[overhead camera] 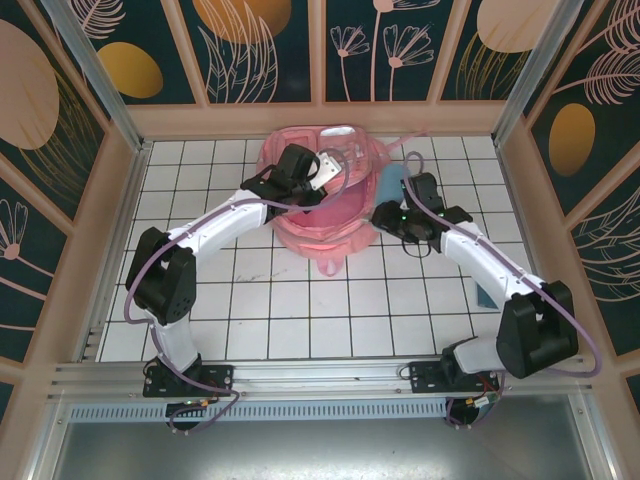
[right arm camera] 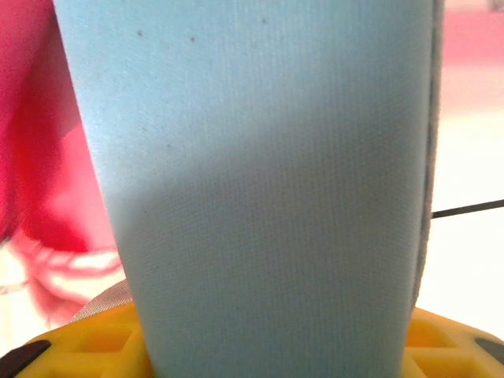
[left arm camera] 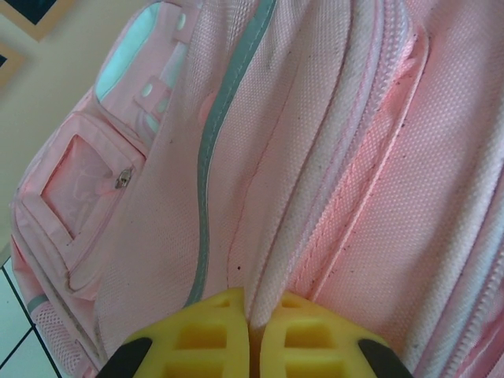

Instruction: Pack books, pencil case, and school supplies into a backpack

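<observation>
The pink backpack [overhead camera: 330, 235] lies at the far middle of the tiled table. My left gripper [overhead camera: 322, 168] rests on its top, and in the left wrist view the gripper [left arm camera: 250, 311] is shut on a fold of backpack [left arm camera: 315, 157] fabric beside a zipper seam. Right of the bag, my right gripper [overhead camera: 390, 205] holds the light blue pencil case [overhead camera: 388, 183]. In the right wrist view the pencil case [right arm camera: 268, 189] stands between the yellow fingers of this gripper [right arm camera: 268, 346], with pink backpack [right arm camera: 31, 157] to its left. The books are out of view.
A small blue flat item [overhead camera: 487, 297] lies on the tiles under the right arm. Patterned panels [overhead camera: 320, 50] wall the table on three sides, with a metal rail [overhead camera: 300, 375] along the near edge.
</observation>
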Available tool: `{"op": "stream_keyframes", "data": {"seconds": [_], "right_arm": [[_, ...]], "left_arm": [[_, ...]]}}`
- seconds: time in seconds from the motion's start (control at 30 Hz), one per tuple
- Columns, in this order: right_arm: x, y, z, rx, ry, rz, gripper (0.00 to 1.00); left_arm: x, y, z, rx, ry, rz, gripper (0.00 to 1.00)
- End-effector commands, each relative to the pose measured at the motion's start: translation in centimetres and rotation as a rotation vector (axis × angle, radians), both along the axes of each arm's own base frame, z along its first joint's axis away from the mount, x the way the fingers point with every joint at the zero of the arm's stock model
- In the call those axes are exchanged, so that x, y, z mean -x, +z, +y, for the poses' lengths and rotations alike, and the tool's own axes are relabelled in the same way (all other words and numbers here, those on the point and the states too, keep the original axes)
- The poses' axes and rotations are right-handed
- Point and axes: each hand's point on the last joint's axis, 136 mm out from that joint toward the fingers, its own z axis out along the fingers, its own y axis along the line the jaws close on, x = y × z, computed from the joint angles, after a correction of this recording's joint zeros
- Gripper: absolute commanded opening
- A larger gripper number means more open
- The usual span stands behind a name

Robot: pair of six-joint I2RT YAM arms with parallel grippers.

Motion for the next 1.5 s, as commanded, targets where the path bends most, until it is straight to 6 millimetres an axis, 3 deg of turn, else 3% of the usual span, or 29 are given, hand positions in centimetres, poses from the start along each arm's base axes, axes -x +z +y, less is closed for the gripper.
{"op": "stream_keyframes", "data": {"seconds": [0.0, 0.17, 0.3, 0.43, 0.6, 0.7, 0.8, 1.03, 1.2, 1.47], "right_arm": [[1.8, 1.8, 3.6, -0.104, 0.174, 0.015, 0.5], [1.2, 1.2, 6.8, -0.141, 0.262, 0.047, 0.51], [-0.4, 1.7, 9.2, -0.178, 0.303, 0.049, 0.52], [-3.9, 0.6, 8.9, -0.128, 0.211, 0.1, 0.56], [-8.3, -0.8, 7.6, -0.094, 0.064, 0.079, 0.76], [-8.3, 0.4, 7.6, -0.162, 0.05, 0.019, 0.88], [-6.7, 1.2, 6.6, -0.177, 0.043, -0.015, 0.91], [-2.0, 0.3, 5.2, -0.169, 0.068, 0.021, 0.66], [-0.6, 0.4, 7.3, -0.221, 0.157, 0.03, 0.52], [-0.5, -2.0, 10.5, -0.236, 0.181, 0.091, 0.26]], "left_arm": [[-2.9, 8.0, 0.1, 0.183, 0.112, -0.183, 0.0], [-2.8, 8.6, 0.2, 0.205, 0.123, -0.184, 0.0], [-2.3, 8.3, 0.2, 0.206, 0.11, -0.173, 0.0], [-2.1, 8.4, 0.1, 0.214, 0.104, -0.167, 0.0], [-2.1, 8.4, 0.3, 0.222, 0.123, -0.164, 0.0], [-2.3, 8.1, 0.6, 0.219, 0.145, -0.155, 0.0], [-2.3, 7.7, 0.5, 0.218, 0.149, -0.14, 0.0], [-2.4, 7.3, -0.2, 0.235, 0.127, -0.118, 0.0], [-2.3, 7.3, -0.6, 0.249, 0.114, -0.107, 0.0], [-2.2, 6.9, -0.5, 0.242, 0.119, -0.092, 0.0]]}}
